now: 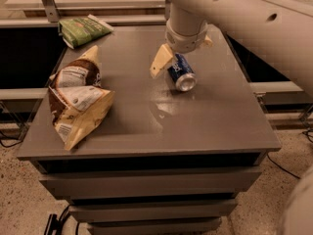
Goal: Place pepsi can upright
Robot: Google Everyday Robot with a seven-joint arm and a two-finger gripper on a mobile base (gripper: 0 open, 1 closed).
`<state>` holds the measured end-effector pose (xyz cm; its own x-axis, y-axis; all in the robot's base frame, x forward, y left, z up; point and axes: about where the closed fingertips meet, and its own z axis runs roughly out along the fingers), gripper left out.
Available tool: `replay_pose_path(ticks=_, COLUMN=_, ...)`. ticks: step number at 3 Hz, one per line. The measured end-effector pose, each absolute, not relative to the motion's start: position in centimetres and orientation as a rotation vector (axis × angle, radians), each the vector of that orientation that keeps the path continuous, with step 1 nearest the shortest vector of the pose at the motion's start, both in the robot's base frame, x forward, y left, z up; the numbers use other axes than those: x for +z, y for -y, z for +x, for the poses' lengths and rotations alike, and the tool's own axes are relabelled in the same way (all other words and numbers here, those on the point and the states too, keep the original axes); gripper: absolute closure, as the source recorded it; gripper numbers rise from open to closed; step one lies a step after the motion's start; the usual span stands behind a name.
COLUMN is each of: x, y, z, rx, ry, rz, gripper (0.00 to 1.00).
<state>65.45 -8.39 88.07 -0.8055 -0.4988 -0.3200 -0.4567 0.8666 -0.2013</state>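
Observation:
The pepsi can (181, 73) is dark blue with a silver end. It lies on its side on the grey table (146, 121), right of the middle, with its silver end toward the front. My gripper (182, 58) comes down from above and sits over the can's far end. One cream finger (160, 61) stands just left of the can. The other finger (208, 41) shows only a little at the right, well apart from the first. The jaws look open around the can.
A brown and white snack bag (76, 102) lies on the table's left side. A green bag (84, 29) lies at the back left corner. The white arm (254, 23) crosses the upper right. The table drops off at the front and right edges.

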Motion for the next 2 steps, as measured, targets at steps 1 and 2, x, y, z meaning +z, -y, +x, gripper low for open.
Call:
replay_pose_path(ticks=1, x=87.88, y=8.59, z=65.54, rx=-0.173, ry=-2.721, rz=-0.635, gripper=0.0)
replay_pose_path(ticks=2, x=87.39, y=8.91, z=65.74, rx=-0.181, ry=-2.768, rz=-0.547, gripper=0.0)
